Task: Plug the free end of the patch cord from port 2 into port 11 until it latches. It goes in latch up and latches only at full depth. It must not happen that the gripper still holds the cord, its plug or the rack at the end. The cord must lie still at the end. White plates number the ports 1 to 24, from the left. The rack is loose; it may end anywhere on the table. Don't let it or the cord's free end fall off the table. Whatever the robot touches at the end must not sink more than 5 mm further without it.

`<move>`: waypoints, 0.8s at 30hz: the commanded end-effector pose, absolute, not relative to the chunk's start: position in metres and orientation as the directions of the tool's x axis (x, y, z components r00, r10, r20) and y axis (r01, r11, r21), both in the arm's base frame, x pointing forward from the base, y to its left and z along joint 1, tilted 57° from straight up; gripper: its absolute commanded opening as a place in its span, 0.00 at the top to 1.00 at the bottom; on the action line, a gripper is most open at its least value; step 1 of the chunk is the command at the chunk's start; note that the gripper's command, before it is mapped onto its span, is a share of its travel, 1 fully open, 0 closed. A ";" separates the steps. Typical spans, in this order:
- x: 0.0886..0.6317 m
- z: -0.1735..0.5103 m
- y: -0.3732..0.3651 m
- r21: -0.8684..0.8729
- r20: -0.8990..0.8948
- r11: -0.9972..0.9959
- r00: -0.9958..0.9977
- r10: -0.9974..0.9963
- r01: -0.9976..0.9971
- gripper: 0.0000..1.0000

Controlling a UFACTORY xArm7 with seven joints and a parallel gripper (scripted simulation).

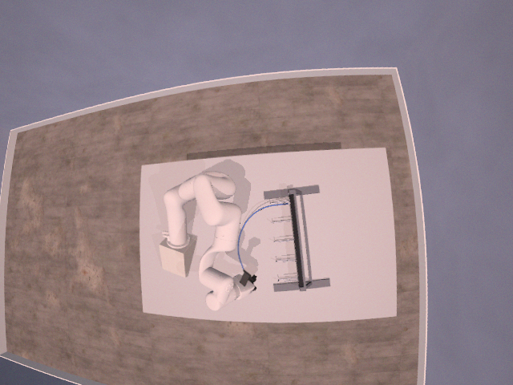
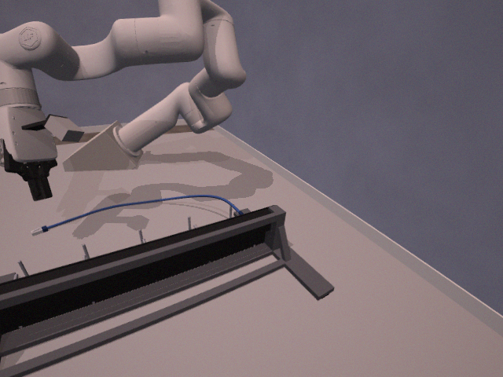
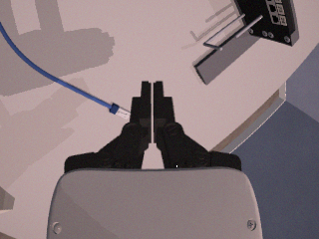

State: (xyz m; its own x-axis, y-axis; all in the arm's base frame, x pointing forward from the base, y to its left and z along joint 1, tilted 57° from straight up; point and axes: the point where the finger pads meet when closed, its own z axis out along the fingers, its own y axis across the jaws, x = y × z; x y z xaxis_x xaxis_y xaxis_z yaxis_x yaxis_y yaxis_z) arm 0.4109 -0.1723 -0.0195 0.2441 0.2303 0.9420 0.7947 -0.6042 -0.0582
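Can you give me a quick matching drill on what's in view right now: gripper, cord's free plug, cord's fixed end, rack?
Things:
1. gripper
2. free plug
3. fixed end
4. rack

States:
A. seated in the panel near one end of the row
B. standing on two flat feet on the table
C. shut on nothing, raised off the table
D. lying loose on the table, unheld

Pairs: 1-C, 2-D, 3-A, 4-B
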 end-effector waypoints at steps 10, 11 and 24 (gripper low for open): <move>0.395 -0.040 -0.166 0.199 0.885 -0.367 -0.005 0.466 0.909 1.00; 0.394 -0.041 -0.166 0.214 0.879 -0.348 -0.024 0.477 0.913 1.00; 0.380 -0.057 -0.165 0.383 0.780 -0.089 -0.270 0.564 0.919 1.00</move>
